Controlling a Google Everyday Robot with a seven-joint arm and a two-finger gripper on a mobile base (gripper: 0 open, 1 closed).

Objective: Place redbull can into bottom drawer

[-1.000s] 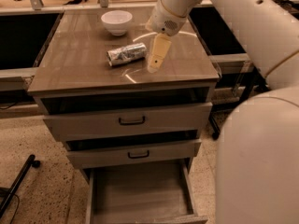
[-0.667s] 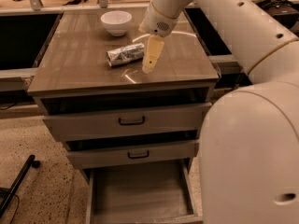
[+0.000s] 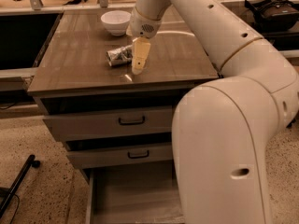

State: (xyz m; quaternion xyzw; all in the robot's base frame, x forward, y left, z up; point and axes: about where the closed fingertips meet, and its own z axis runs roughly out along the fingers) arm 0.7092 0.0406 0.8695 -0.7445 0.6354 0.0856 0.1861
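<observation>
Since a second ago the gripper (image 3: 138, 62) has slid left across the cabinet top (image 3: 74, 69), and the arm's bulk has swung in to fill the right half of the frame. The gripper now hangs tip-down in the upper middle, right against the right end of the can (image 3: 119, 55). From here I can't say whether it touches. It reads to me as one pale wedge, so I cannot tell whether the jaws are spread or pressed together.

The can lies on its side on the top, upper middle of the frame, with the bowl (image 3: 116, 21) near it, further back. Nothing shows it lifted or gripped.

The drawer (image 3: 126, 199) stands pulled out at the bottom of the frame, its wooden floor bare where I can see it; the arm hides its right part.

As I judge it, I'm at the reach. The opening is ready, but grasp, lift, carry down and release are all left to do.
</observation>
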